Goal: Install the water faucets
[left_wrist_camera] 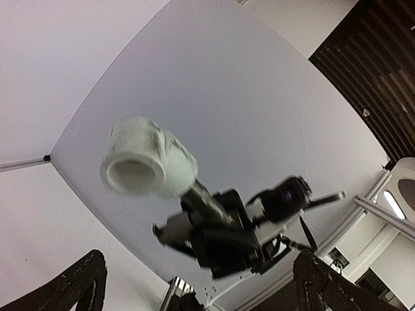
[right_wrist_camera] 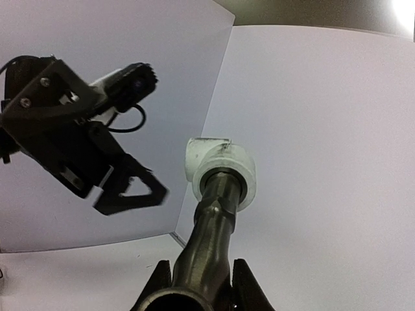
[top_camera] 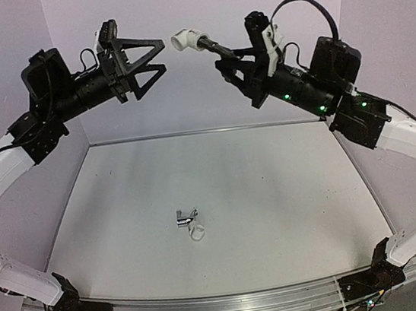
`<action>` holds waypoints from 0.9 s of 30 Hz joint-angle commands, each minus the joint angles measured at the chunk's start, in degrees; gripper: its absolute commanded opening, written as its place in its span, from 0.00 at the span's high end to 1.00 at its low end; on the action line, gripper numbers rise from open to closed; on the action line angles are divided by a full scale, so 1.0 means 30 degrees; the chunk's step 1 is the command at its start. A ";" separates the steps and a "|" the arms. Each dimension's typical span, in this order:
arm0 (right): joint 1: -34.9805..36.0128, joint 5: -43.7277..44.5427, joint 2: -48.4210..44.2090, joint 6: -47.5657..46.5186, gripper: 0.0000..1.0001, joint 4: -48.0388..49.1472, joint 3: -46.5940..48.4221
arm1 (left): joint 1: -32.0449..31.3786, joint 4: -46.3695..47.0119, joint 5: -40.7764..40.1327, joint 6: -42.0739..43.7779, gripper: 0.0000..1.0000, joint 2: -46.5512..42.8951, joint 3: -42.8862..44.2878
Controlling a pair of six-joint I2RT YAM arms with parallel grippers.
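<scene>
Top external view: the two arms rise from their bases at the near edge of the bench (top_camera: 292, 213). A little farther in, left of centre on the pale surface, the shiny chrome faucet (top_camera: 185, 217) lies on its side. A small white ring (top_camera: 197, 233) lies just beside it on the near side; whether the two touch cannot be told. Both are well apart from the grippers.

Farther off and high above the bench, the two grippers face each other in front of the back wall (top_camera: 208, 94). The left gripper (top_camera: 160, 57) has its jaws spread wide and holds nothing. The right gripper (top_camera: 227, 58) is clamped on the shiny dark-grey faucet (top_camera: 213, 45), which points up and left toward the left gripper. A white plastic elbow fitting (top_camera: 188, 39) sits on the faucet's free end, apart from the left gripper.

In the right wrist view the faucet's dark body runs out from between the fingers (right_wrist_camera: 159, 285) into the fitting's collar. In the left wrist view the fitting's open mouth faces the camera, slightly blurred, beyond the wide-set fingers.
</scene>
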 commanded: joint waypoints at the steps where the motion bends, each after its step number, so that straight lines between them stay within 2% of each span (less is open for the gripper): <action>1: -0.1927 -0.5310 -0.2438 -0.0302 1.00 -0.1869 -0.0149 | -0.0052 -0.7708 0.1621 0.2314 0.00 -0.1562 0.1313; 6: -0.2751 -1.1724 -0.3383 -0.4270 1.00 -0.8759 0.0943 | -0.0010 -1.2867 0.4853 0.2979 0.01 -0.1287 0.3116; 10: -0.2733 -1.3968 -0.2930 -0.4197 1.00 -1.1800 0.2371 | -0.0016 -1.4441 0.7047 0.2585 0.07 -0.0259 0.3408; 15: -0.2745 -1.5044 -0.1922 -0.1762 1.00 -1.2177 0.3960 | -0.0039 -1.1228 0.7030 0.1128 0.10 -0.1396 0.1287; 19: -0.2749 -1.5521 -0.1320 0.0192 1.00 -1.2192 0.4761 | -0.0204 -1.0741 0.6758 0.1123 0.13 -0.1544 0.0887; 27: -0.2747 -1.6587 -0.0324 0.2886 1.00 -1.2116 0.5538 | -0.0890 -0.7828 0.7615 0.0328 0.27 -0.0975 0.0354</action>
